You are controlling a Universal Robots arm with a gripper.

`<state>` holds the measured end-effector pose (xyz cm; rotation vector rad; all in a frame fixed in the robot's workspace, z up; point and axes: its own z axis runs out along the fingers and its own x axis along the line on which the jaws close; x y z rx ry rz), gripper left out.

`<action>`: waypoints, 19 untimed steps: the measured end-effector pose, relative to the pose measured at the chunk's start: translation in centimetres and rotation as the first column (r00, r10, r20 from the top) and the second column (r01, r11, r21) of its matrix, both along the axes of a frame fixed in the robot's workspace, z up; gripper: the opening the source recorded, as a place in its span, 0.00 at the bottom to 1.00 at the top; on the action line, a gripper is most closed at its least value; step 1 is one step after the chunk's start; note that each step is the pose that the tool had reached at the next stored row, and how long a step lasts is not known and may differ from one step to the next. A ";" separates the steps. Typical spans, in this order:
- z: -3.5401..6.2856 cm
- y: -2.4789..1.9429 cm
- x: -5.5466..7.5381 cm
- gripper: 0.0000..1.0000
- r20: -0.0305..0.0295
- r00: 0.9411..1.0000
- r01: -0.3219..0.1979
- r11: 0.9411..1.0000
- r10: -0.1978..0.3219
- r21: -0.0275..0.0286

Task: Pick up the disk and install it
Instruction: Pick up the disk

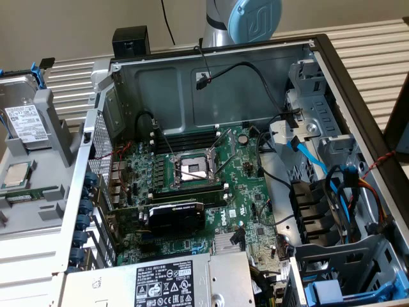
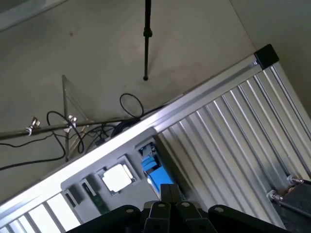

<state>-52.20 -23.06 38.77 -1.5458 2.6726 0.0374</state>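
Gripper (image 2: 167,188) clenched, empty, above ribbed table (image 2: 228,141). Disk (image 1: 25,121) leans in grey rack (image 1: 56,125) at exterior view's left, outside PC case (image 1: 192,86). Reach step, my read: spread jaws early, square to blue carrier frame (image 1: 36,75), keep off label.

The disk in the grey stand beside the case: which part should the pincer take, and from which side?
Probably the upper end of the disk, where the blue carrier frame sticks up clear of the grey stand. Come from above: it leans label-up in the stand, whose wall hugs its lower edges, leaving the top exposed.
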 end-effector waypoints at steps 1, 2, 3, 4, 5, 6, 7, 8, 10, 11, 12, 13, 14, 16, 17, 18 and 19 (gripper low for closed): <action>0.00 0.00 0.0 0.11 0.000 1.000 -0.019 1.000 0.019 0.000; 0.00 0.00 0.0 0.11 0.000 0.999 -0.037 0.999 0.037 0.000; -0.01 0.00 0.0 0.11 0.000 0.999 -0.054 0.999 0.054 0.000; -0.01 0.00 0.0 0.11 0.000 0.997 -0.073 0.997 0.073 0.000; -0.01 0.00 0.0 0.11 0.000 0.996 -0.091 0.996 0.091 0.000; -0.01 0.00 0.0 0.11 0.000 0.994 -0.109 0.994 0.109 0.000; 0.00 0.00 0.0 0.11 0.000 0.992 -0.127 0.992 0.127 0.000; -0.01 0.00 0.0 0.11 0.000 0.989 -0.145 0.989 0.145 0.000; -0.01 0.00 0.0 0.11 0.000 0.984 -0.181 0.984 0.181 0.000; -0.01 0.00 0.0 0.11 0.000 0.980 -0.198 0.980 0.198 0.000; -0.01 0.00 0.0 0.11 0.000 0.976 -0.217 0.976 0.217 0.000; -0.01 0.00 0.0 0.11 0.000 0.972 -0.234 0.972 0.234 0.000; -0.01 0.00 0.0 0.11 0.000 0.968 -0.252 0.968 0.252 0.000; -0.01 0.00 0.0 0.11 0.000 0.958 -0.285 0.958 0.285 -0.001; -0.01 0.00 0.0 0.11 -0.002 0.954 -0.300 0.954 0.300 -0.001; -0.01 0.00 0.0 0.11 -0.003 0.950 -0.314 0.950 0.314 -0.001; -0.01 0.00 0.0 0.11 -0.004 0.944 -0.330 0.944 0.330 -0.001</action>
